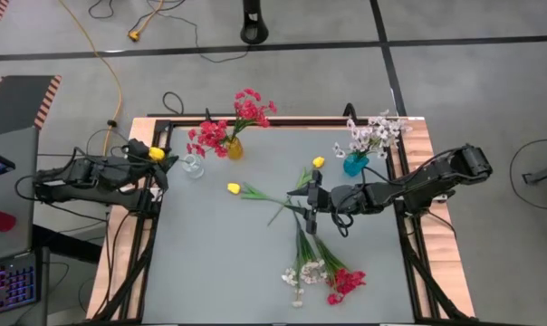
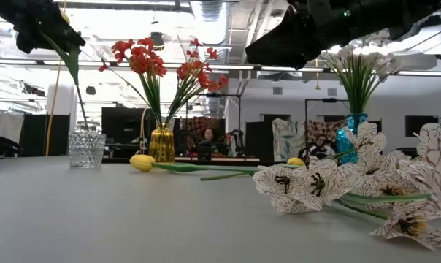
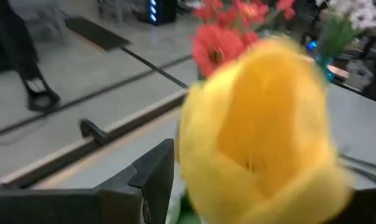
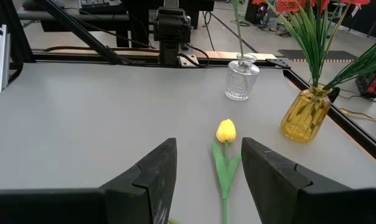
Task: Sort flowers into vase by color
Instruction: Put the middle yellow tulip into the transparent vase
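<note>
High view: your left gripper [image 1: 162, 159] seems spread, its yellow tulip [image 1: 155, 153] stem in the clear vase [image 1: 192, 167]. Right gripper [image 1: 312, 210] hovers spread over another tulip [image 4: 225, 132]; misaligned, it'll slip.

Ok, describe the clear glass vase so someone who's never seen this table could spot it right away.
Start at the far edge of the grey table and find the amber vase of red flowers. Just beside it, toward the left gripper, stands the clear glass vase. It is the only colourless one, with cut facets and a single green stem.
</note>
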